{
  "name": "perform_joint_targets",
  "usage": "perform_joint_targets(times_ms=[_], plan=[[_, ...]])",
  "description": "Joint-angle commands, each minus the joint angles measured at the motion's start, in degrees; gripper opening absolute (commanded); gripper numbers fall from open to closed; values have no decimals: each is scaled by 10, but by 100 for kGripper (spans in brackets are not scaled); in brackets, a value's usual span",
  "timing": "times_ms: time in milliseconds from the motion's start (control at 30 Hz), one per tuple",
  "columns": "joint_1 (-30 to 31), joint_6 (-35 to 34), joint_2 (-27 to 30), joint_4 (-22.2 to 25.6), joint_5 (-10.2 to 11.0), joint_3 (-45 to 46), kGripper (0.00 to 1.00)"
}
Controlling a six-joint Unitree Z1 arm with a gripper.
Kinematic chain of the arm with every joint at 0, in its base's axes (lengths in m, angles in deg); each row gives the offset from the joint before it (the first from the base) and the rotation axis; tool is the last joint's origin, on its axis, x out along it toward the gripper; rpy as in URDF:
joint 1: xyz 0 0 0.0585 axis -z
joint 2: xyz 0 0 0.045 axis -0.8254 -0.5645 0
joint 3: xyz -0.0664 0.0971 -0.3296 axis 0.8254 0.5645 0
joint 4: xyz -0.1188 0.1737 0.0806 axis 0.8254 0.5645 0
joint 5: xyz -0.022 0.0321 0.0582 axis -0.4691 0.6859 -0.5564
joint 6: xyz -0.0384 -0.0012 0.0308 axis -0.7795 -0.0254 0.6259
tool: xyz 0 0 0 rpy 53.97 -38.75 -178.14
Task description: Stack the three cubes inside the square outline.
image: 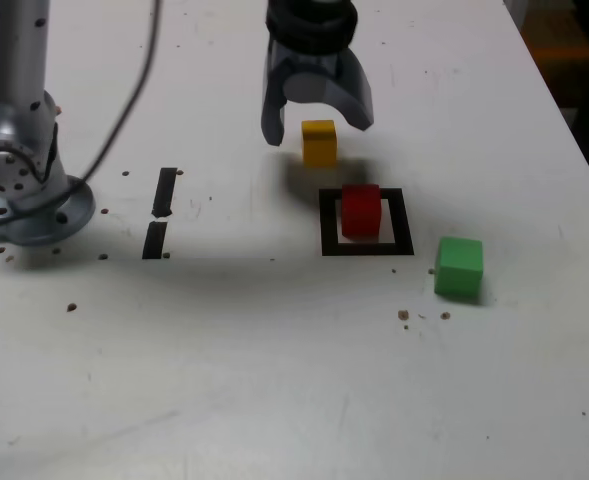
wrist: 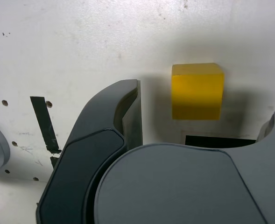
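1. My gripper (image: 317,122) hung with jaws spread wide, holding nothing, above the yellow cube (image: 319,142).
2. Yellow cube sat on the table (image: 274,380) just beyond the square outline (image: 365,247).
3. Red cube (image: 361,210) stood inside the outline.
4. Green cube (image: 459,266) lay outside, toward the exterior view's right.

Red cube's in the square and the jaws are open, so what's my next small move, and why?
Probably lower the open gripper around the small yellow cube: it sits just below the jaws, outside the black tape square outline, where the red cube awaits a second block.
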Motion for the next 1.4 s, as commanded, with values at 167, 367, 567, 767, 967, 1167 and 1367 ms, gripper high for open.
perform_joint_targets(times_ms=[167,367,567,767,967,1167,1367], plan=[[-2,25,-54,2,-6,-30,76],[-11,26,-68,-19,-7,-30,34],[-13,21,-63,-27,-2,-25,17],[-4,12,-27,-8,8,-33,4],[62,-21,25,94,-6,-114,0],[148,-81,32,180,-30,-171,0],[172,-92,1,172,-42,-178,0]])
